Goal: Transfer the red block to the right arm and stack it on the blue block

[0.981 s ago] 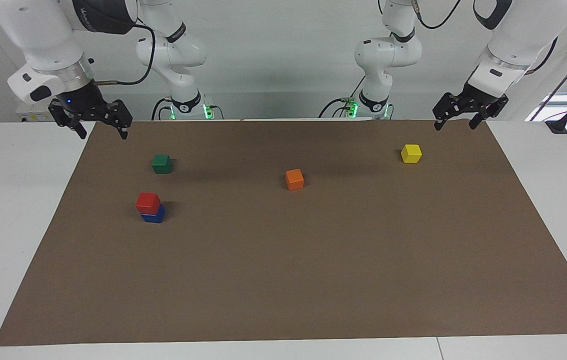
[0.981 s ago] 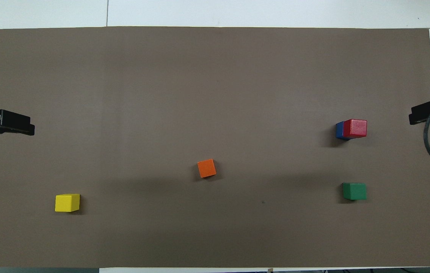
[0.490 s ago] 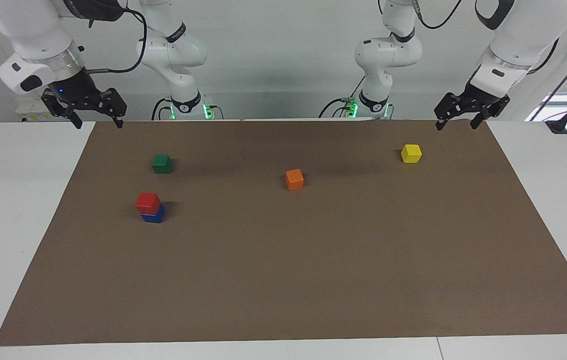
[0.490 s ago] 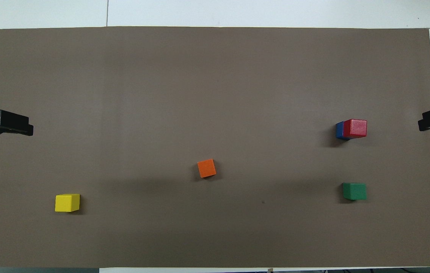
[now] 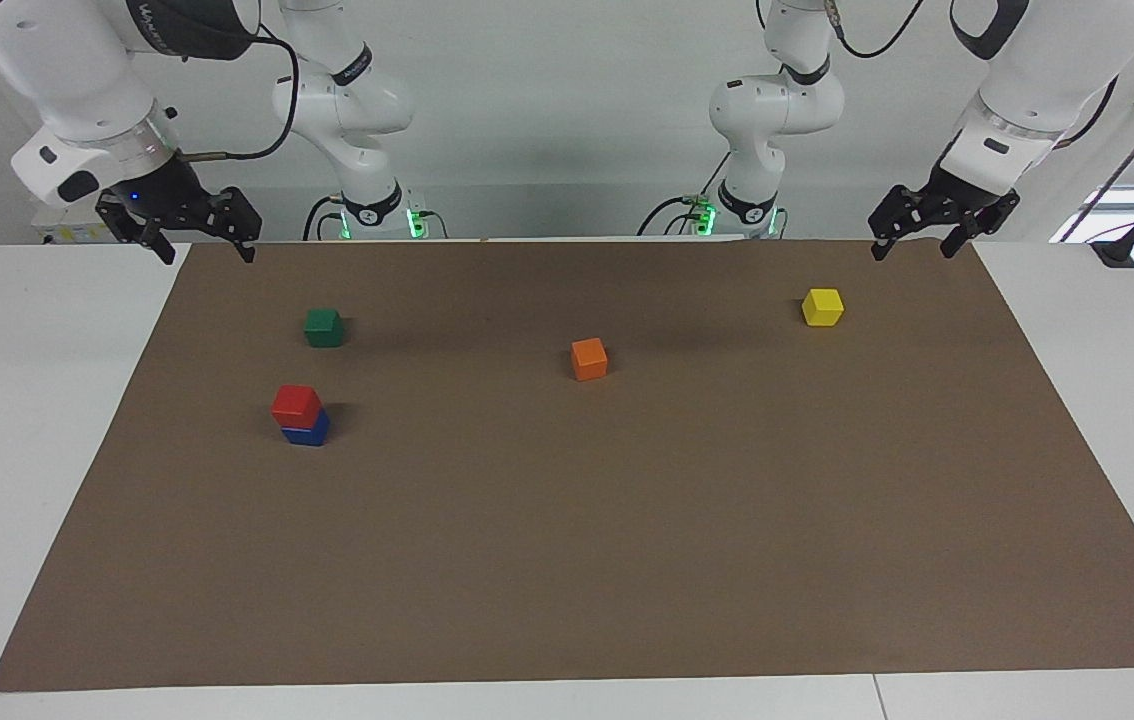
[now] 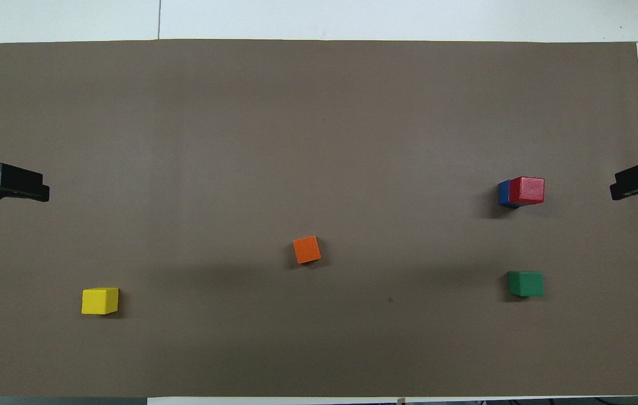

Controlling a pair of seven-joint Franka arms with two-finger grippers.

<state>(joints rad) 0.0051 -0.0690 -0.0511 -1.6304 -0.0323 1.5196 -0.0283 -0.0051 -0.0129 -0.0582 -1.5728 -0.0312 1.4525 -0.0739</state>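
The red block sits on top of the blue block, slightly offset, toward the right arm's end of the table. My right gripper, with its blue wrist light, hangs open and empty over the middle of the mat's right end, well apart from the stack. Over the middle of the mat's left end, my left gripper also stands open with nothing in it.
A green block lies nearer to the robots than the stack. An orange block sits mid-mat. A yellow block lies toward the left arm's end. A brown mat covers the white table.
My right gripper swayed outward, then back, over the mat's right end. The left gripper and all the blocks have stayed put.
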